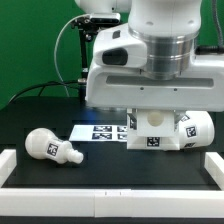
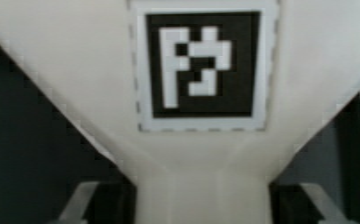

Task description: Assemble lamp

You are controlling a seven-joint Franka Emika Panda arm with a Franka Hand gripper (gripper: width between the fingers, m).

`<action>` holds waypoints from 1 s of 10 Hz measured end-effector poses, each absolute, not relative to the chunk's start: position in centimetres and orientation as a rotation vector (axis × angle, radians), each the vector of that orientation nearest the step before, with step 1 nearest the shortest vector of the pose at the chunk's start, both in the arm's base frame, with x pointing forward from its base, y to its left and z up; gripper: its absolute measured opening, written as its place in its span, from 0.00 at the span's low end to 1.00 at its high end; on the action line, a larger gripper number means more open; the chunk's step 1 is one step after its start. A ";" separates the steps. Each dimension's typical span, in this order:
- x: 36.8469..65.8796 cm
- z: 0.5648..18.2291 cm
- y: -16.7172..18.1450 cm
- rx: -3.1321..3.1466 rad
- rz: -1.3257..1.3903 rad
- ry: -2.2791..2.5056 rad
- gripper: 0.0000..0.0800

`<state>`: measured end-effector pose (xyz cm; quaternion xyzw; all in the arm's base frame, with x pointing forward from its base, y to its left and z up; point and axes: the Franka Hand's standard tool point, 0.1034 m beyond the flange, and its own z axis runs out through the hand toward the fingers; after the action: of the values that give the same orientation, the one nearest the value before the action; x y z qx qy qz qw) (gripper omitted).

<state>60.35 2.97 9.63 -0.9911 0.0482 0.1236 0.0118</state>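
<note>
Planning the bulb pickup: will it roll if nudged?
Probably. The bulb lies on its side on the table, so a nudge likely rolls it, curving toward its narrow end. It looks like rigid matte plastic, so probably not slippery.

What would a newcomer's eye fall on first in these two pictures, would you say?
The big white robot arm fills the upper exterior view, its gripper low over a tagged white lamp part. The bulb lies alone toward that view's left; a black tag dominates the wrist view.

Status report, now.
Gripper straddles shade at narrow end; shade held. Bulb lies loose, exterior view's left. No obstruction seen.
</note>
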 end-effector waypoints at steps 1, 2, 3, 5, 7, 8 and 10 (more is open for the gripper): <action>61.5 9.9 3.6 -3.103 0.167 0.139 0.44; 62.6 9.9 4.3 -3.101 -0.053 0.127 0.44; 63.4 9.5 5.2 -3.084 -0.248 0.136 0.44; 63.1 8.8 5.9 -3.058 -0.440 0.119 0.44; 63.7 9.0 6.1 -3.011 -0.654 0.111 0.44; 63.4 8.6 6.4 -2.977 -0.778 0.101 0.44; 62.4 6.4 7.9 -2.943 -0.919 0.117 0.44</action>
<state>62.43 7.92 6.41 -0.9535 0.0380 -0.2977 0.0279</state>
